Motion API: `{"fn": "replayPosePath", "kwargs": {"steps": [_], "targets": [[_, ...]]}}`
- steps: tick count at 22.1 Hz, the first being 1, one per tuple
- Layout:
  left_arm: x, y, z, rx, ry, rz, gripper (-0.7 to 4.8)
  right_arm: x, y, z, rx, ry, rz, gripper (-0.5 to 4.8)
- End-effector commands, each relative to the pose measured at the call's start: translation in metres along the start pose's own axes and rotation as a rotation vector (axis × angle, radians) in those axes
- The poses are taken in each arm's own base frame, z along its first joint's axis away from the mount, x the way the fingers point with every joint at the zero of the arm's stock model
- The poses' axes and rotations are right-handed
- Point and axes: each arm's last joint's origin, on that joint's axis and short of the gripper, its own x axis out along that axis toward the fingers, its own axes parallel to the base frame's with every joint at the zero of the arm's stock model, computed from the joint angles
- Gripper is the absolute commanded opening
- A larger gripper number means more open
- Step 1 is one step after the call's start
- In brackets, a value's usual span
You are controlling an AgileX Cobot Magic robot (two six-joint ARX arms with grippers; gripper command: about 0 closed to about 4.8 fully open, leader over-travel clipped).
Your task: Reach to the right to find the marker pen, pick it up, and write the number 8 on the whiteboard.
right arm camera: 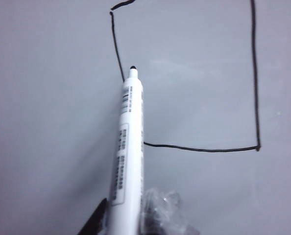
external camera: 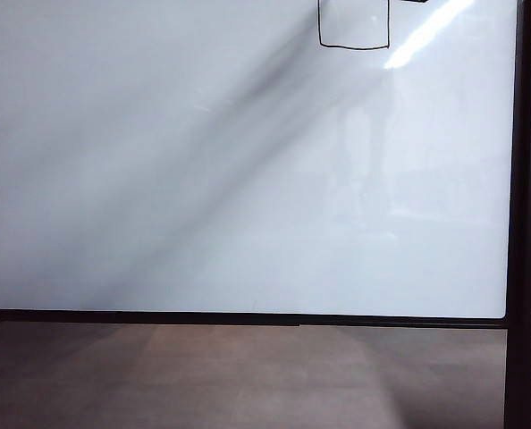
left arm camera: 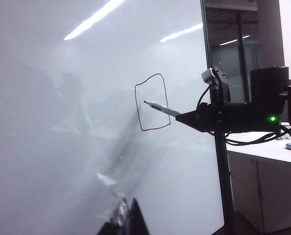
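Forward of right claw (right arm camera: 128,223) juts marker pen (right arm camera: 128,147).

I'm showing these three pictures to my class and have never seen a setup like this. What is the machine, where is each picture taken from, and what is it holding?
It is a two-armed robot writing on a whiteboard. One picture comes from a fixed camera facing the board; the other two from cameras on the wrists. The right gripper is shut on the marker pen, its tip at the board beside a boxy black outline, so far without a crossbar. The left wrist view shows that arm from the side. The left gripper hangs low, barely in view.
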Motion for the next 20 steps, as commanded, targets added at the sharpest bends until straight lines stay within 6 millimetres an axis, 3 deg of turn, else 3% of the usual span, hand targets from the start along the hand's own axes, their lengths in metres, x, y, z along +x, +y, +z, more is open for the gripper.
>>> {"fn": "replayPosePath", "kwargs": {"steps": [1, 20], "targets": [[-0.0001, 0.0001, 0.0018, 0.005, -0.01, 0.003, -0.05, 0.0023, 0.0011, 0.0031, -0.003, -0.018, 0.014, -0.05], [-0.0001, 0.0001, 0.0018, 0.005, -0.01, 0.002, -0.05, 0.0084, 0.0053, -0.0046, 0.005, -0.018, 0.033, -0.05]]}}
